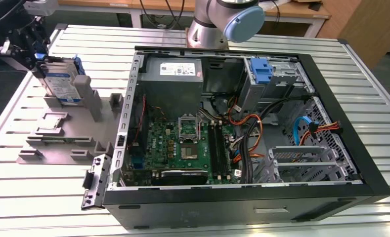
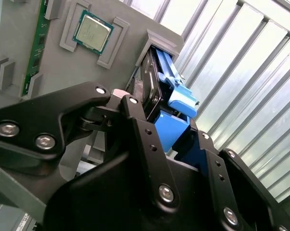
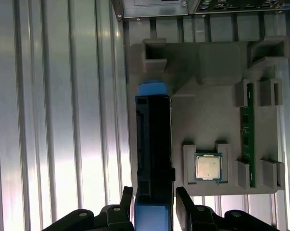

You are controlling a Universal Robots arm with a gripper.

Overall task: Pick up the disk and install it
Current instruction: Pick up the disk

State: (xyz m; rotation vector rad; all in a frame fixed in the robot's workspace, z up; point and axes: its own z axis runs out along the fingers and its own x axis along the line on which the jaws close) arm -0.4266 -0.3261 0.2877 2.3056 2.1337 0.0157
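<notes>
Exterior view. Item: the disk (image 1: 61,84), a flat silver-grey slab with a white-and-blue label and a blue plastic carrier, standing on edge in a slot of a matt grey moulded fixture (image 1: 63,143). The gripper (image 1: 33,61), black metal, is at its upper end. The fixture lies on a ribbed aluminium table (image 1: 23,197), just beside an open black tower case (image 1: 247,207) at the exterior view's right. Inside the case are a grey power-supply box (image 1: 175,71) with a white sticker, a green motherboard (image 1: 181,143), an upright blue bracket (image 1: 262,69), a perforated steel drive cage (image 1: 307,160) and loose orange, blue and black cables (image 1: 261,126).

Second wrist view. Black jointed gripper (image 2: 169,127) with screw heads. The disk (image 2: 176,103) shows its blue carrier tab between the fingers (image 2: 135,113). Beyond it, a square metal-capped processor chip (image 2: 92,28) sits in a pocket of the fixture (image 2: 53,72).

First wrist view. The disk (image 3: 153,139) is seen edge-on, dark, with blue at both ends. The gripper (image 3: 154,195) straddles it, its fingers (image 3: 127,202) spread barely wider than the disk, one on each flank. The processor chip (image 3: 208,167) and a green memory stick (image 3: 245,139) lie beside it on the fixture (image 3: 207,110).
</notes>
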